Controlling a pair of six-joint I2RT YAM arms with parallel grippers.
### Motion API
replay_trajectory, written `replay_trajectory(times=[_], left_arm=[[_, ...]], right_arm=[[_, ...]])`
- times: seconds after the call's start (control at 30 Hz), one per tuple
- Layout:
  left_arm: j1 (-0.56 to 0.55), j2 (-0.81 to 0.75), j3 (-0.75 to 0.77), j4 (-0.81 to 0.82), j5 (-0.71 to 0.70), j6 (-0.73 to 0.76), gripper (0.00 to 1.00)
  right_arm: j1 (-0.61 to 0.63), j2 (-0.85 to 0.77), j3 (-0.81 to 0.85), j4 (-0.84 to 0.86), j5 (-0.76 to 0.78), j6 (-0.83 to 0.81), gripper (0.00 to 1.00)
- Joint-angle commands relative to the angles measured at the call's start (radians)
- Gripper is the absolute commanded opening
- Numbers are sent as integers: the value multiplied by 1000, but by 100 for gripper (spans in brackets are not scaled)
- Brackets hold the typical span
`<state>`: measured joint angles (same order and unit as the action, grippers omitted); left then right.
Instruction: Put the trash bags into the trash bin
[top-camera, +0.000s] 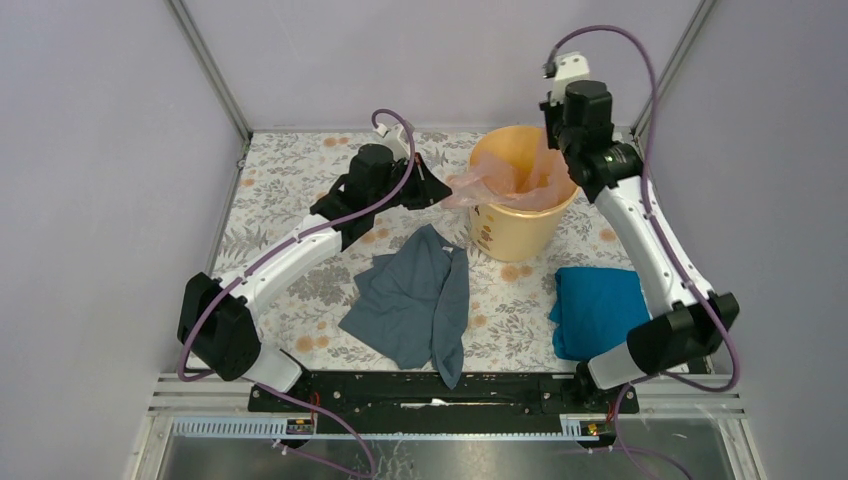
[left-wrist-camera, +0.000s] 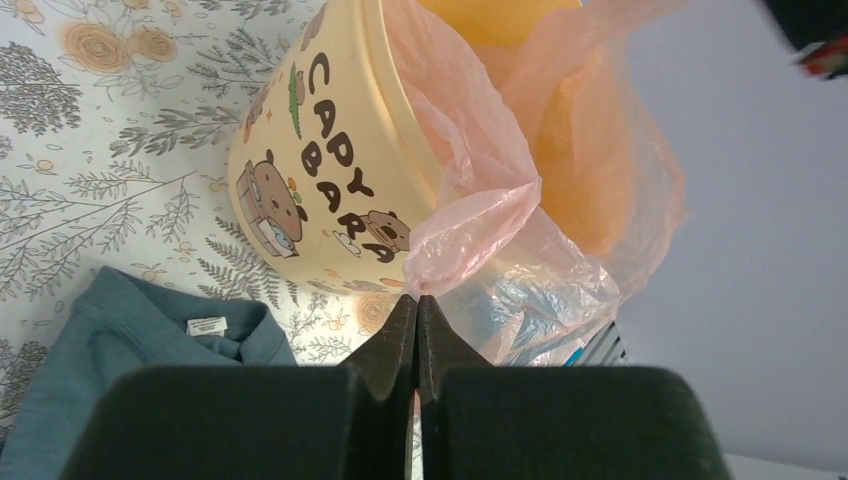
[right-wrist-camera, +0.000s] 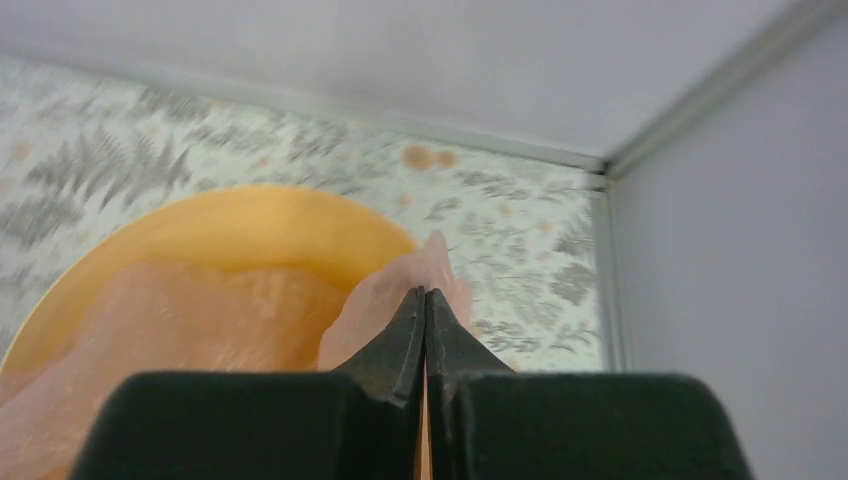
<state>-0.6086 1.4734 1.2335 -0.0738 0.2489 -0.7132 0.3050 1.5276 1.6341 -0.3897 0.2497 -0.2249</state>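
I see the bag (left-wrist-camera: 480, 210) as thin, wrinkly, translucent plastic film with a faint sheen. The bin (left-wrist-camera: 280, 140) looks like smooth, slightly glossy plastic. The grey cloth (top-camera: 405, 295) and blue cloth (top-camera: 600, 305) are soft matt fabric. The left gripper (left-wrist-camera: 417, 302) reads matt black, its surface finely grainy.

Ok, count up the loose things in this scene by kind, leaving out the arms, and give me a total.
Cloths: 2, the grey-blue cloth and the bright blue cloth
Plastic bags: 1, the pink bag
Buckets: 1, the yellow bucket
Total: 4
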Motion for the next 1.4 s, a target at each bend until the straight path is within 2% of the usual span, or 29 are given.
replay_trajectory(times=[0.0, 0.13, 0.27, 0.43, 0.53, 0.63, 0.73, 0.8, 0.87, 0.97, 1.03, 1.07, 1.17, 1.37], left_arm=[[-1, -31, 39, 0, -42, 46, 0], [2, -38, 57, -48, -78, 93, 0], [18, -49, 58, -68, -80, 107, 0], [39, -59, 35, -51, -27, 79, 0], [53, -70, -6, -11, 23, 43, 0], [58, -62, -29, 32, 73, 8, 0], [59, -42, -23, 26, 104, -2, 0], [58, -45, -34, 13, 119, 6, 0], [59, -60, -67, 22, 120, 10, 0], [61, -75, -104, 28, 130, 9, 0], [61, -81, -121, 34, 150, -5, 0], [61, -88, -134, 43, 158, -11, 0], [61, -102, -175, 68, 132, -13, 0], [63, -55, -206, 54, 100, -3, 0]], right_arm=[[-15, -94, -23, 118, 385, 106, 0], [-21, -155, -44, 139, 546, 118, 0], [-22, -239, -101, 198, 555, 99, 0], [-37, -296, -185, 160, 627, 132, 0], [-64, -389, -307, 139, 555, 288, 0], [-91, -458, -417, 121, 417, 413, 0], [-98, -459, -396, -33, 290, 492, 0], [-97, -472, -382, -153, 259, 511, 0], [-96, -514, -425, -203, 296, 505, 0], [-98, -609, -517, -175, 440, 525, 0], [-97, -653, -561, -176, 517, 639, 0], [-97, -666, -584, -169, 500, 676, 0], [-97, -656, -635, -157, 462, 763, 0], [-98, -592, -710, -155, 605, 885, 0]])
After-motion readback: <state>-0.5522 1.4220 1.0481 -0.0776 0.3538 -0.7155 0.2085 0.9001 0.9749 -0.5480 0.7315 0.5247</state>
